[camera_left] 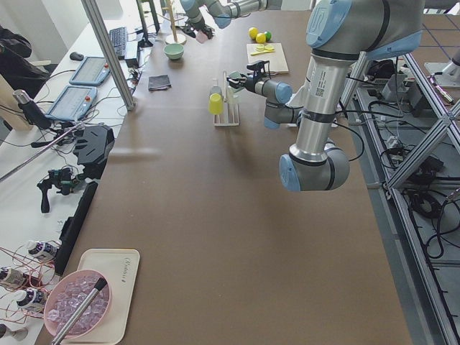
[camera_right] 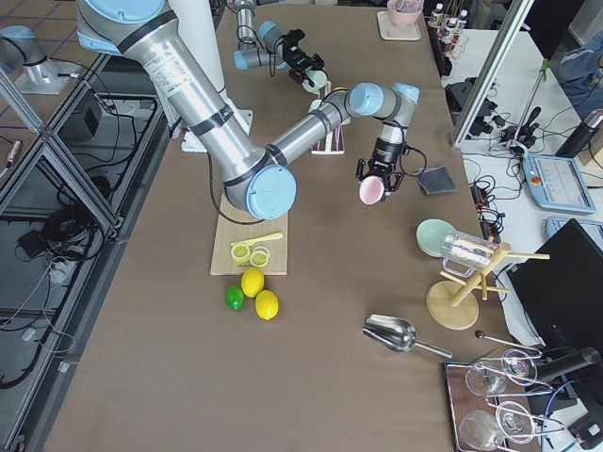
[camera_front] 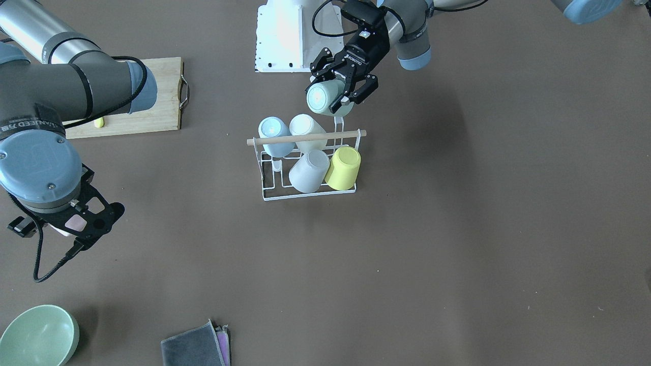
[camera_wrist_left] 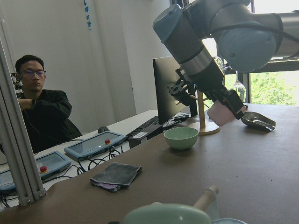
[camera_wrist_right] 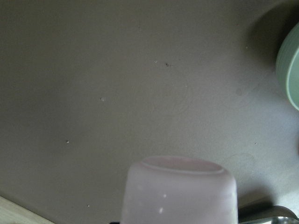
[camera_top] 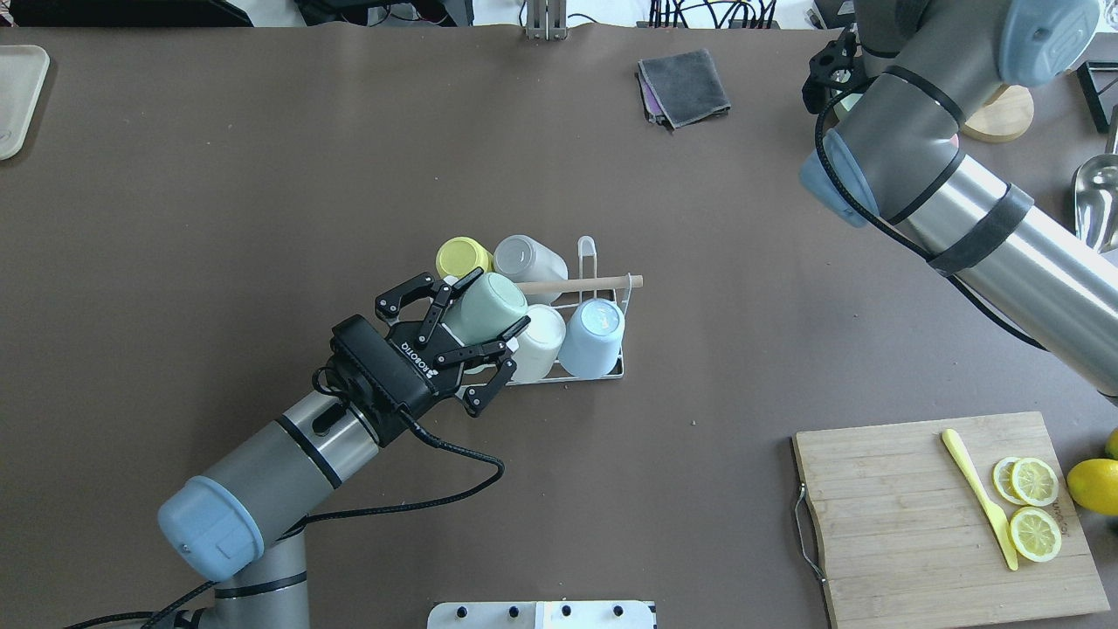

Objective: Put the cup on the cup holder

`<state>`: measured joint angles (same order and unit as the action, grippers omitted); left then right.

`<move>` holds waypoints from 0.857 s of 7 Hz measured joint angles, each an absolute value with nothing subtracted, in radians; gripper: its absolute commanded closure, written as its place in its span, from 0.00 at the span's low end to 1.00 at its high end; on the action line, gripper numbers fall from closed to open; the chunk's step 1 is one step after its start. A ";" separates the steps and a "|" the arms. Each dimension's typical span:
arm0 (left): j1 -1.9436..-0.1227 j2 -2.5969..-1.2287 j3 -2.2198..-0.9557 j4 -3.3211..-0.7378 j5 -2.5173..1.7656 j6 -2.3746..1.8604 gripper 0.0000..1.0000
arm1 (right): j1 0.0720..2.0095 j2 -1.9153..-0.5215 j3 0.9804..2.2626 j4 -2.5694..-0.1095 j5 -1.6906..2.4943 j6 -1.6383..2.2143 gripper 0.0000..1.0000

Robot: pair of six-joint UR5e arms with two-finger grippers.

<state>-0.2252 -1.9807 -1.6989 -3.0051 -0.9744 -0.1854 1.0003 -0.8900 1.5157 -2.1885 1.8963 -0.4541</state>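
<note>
Green cup (camera_top: 483, 307) sits clenched in my left claw (camera_top: 502, 297), tilted just above the cup holder (camera_top: 611, 376), close beside the yellow cup (camera_top: 463, 257) already racked there. Lowered off-centre, its rim could clip that neighbour or the rod (camera_top: 603, 283) and skid the light holder across the worktop (camera_top: 262, 175). My right claw (camera_right: 379, 179) grips a pink cup (camera_right: 370, 191) well away from the holder.

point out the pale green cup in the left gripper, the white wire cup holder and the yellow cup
pale green cup (camera_top: 483, 311): overhead exterior view, on its side wall.
white wire cup holder (camera_top: 603, 281): overhead exterior view, on its wooden rod.
yellow cup (camera_front: 342, 172): exterior front-facing view, on its side wall.
</note>
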 measured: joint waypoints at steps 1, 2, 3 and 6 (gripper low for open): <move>-0.230 -1.987 -1.686 -3.005 -0.975 -0.184 1.00 | 1.016 -0.907 1.537 -2.149 1.945 -0.450 1.00; -0.233 -1.999 -1.669 -3.005 -0.975 -0.185 1.00 | 1.021 -0.946 1.576 -2.073 1.998 -0.447 1.00; -0.235 -2.007 -1.659 -3.005 -0.976 -0.185 1.00 | 1.022 -0.987 1.599 -1.982 2.061 -0.446 1.00; -0.241 -2.011 -1.649 -3.008 -0.976 -0.186 1.00 | 0.997 -1.074 1.594 -1.597 2.113 -0.451 1.00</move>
<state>-0.2414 -2.0109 -1.6489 -3.0077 -0.9760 -0.1860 0.9970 -1.0736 1.5941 -1.5973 2.1130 -0.4514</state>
